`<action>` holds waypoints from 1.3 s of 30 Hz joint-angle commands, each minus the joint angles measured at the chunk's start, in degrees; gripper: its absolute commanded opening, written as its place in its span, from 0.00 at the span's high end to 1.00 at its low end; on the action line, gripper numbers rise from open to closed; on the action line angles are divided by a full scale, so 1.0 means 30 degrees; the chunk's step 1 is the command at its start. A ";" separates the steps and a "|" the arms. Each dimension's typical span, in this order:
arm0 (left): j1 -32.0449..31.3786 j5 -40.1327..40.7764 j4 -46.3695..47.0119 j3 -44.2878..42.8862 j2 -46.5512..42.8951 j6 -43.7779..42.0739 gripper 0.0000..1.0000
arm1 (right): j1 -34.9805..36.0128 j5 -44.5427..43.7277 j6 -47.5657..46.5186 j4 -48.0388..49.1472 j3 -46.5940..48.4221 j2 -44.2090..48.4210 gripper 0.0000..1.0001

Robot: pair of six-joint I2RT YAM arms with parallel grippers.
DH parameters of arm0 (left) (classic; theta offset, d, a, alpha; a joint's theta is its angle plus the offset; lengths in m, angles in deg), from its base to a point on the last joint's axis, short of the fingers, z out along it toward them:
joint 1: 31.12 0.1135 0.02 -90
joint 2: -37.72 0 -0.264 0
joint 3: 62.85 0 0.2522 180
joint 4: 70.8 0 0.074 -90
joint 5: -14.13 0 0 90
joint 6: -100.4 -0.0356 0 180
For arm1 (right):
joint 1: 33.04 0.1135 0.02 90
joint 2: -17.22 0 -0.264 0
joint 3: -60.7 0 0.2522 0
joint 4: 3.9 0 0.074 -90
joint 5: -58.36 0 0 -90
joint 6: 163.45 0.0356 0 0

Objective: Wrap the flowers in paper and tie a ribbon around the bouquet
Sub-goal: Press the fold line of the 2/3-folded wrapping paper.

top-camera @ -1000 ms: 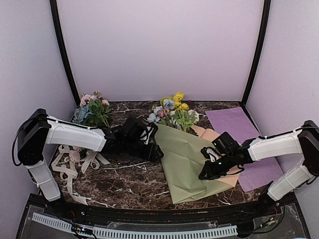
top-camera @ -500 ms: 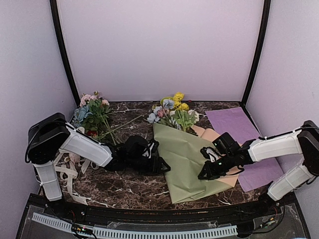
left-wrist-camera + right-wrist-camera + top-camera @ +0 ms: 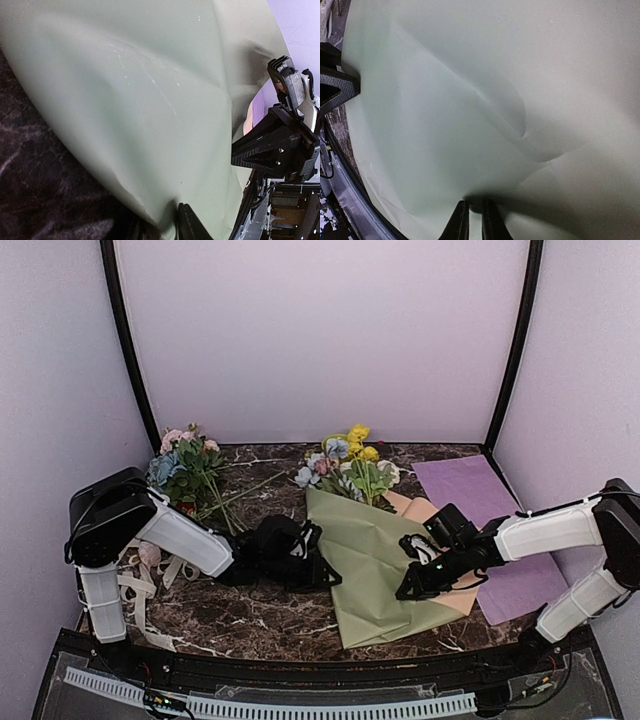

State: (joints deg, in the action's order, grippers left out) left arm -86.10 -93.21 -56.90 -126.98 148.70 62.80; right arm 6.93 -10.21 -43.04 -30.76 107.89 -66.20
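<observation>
Top external view: left gripper (image 3: 328, 573), drawn nearer since a second ago, meets the left edge of the sage-green paper (image 3: 372, 555), grip not discernible; right gripper (image 3: 404, 591) stays clenched on its right fold; flowers (image 3: 350, 465) protrude from the far end.

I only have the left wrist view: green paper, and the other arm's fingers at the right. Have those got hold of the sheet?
Observer: Yes, the right wrist view shows the right fingers pinched on a fold of the green paper.
Operator: Where are the blooms?
Observer: From above, the flowers poke out of the paper's far end.
Operator: And the ribbon?
Observer: The ribbon lies loose beside the left arm, apart from the paper.
</observation>
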 commanded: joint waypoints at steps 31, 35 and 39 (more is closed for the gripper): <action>-0.3000 1.2533 -1.1168 -0.3638 -0.3750 -0.6719 0.60 | 0.0085 -0.1595 -0.0620 -0.2548 -0.0400 -0.1318 0.89; -0.5776 1.2318 -0.9645 -0.5754 -0.2150 -1.3505 0.59 | 0.0067 -0.1779 -0.0395 -0.2610 -0.0417 -0.1019 0.89; -0.6151 0.9049 -0.9925 -0.7298 -0.0134 -1.5169 0.62 | 0.0067 -0.1991 -0.0172 -0.2714 -0.0403 -0.0810 0.89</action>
State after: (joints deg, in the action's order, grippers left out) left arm -104.35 -61.52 -83.00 -146.45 142.85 30.33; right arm 6.95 -9.66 -44.18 -31.44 108.75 -67.18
